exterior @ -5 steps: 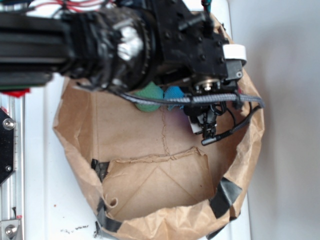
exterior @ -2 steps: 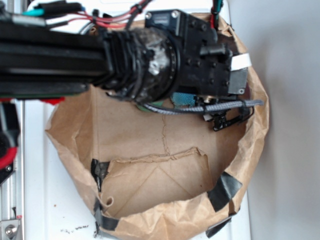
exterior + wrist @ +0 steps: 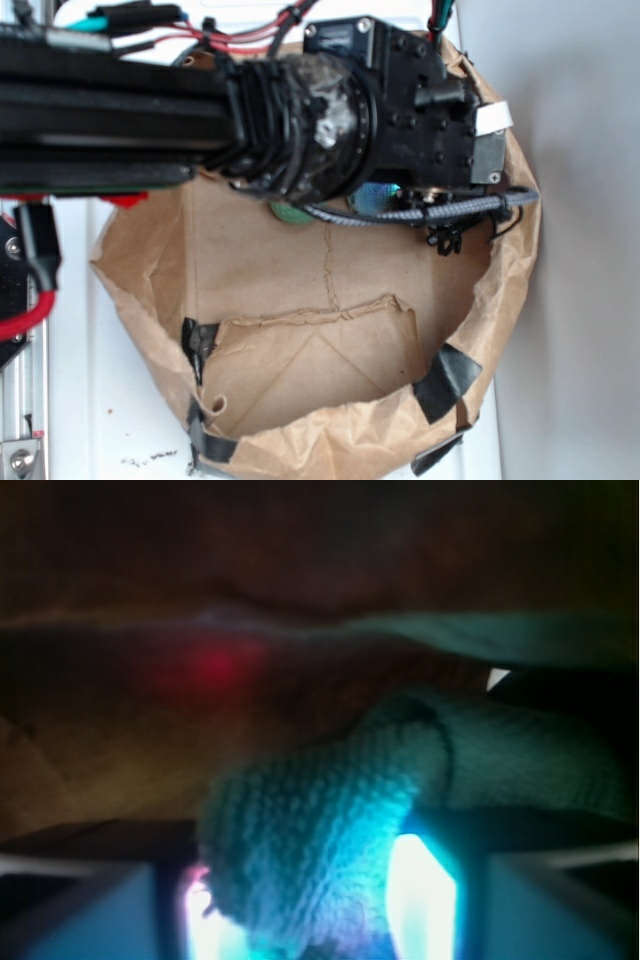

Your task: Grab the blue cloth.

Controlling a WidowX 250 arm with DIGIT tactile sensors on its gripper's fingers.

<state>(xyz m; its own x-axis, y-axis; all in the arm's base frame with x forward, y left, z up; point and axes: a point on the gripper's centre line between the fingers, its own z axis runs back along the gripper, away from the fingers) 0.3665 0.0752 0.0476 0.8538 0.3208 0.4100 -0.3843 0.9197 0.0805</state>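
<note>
In the wrist view the blue cloth (image 3: 330, 820), a pale teal woven rag, is bunched up between my gripper (image 3: 315, 915) fingers. The lit pads (image 3: 422, 900) press against it on both sides, so the gripper is shut on it. From the exterior view only a teal sliver of the cloth (image 3: 373, 197) peeks out under the black wrist housing (image 3: 420, 110), which hides the fingers. A bit of the green ball (image 3: 290, 212) shows just left of the cloth, under the arm.
The brown paper bag (image 3: 330, 440) lies open with rolled walls all round and black tape patches (image 3: 445, 375) on its rim. A braided cable (image 3: 420, 210) hangs below the wrist. A metal rail (image 3: 25, 400) runs along the left.
The arm has shifted toward the bag's far wall and looks slightly smaller in the exterior view. The cloth sits further right under the wrist, and less of the ball shows.
</note>
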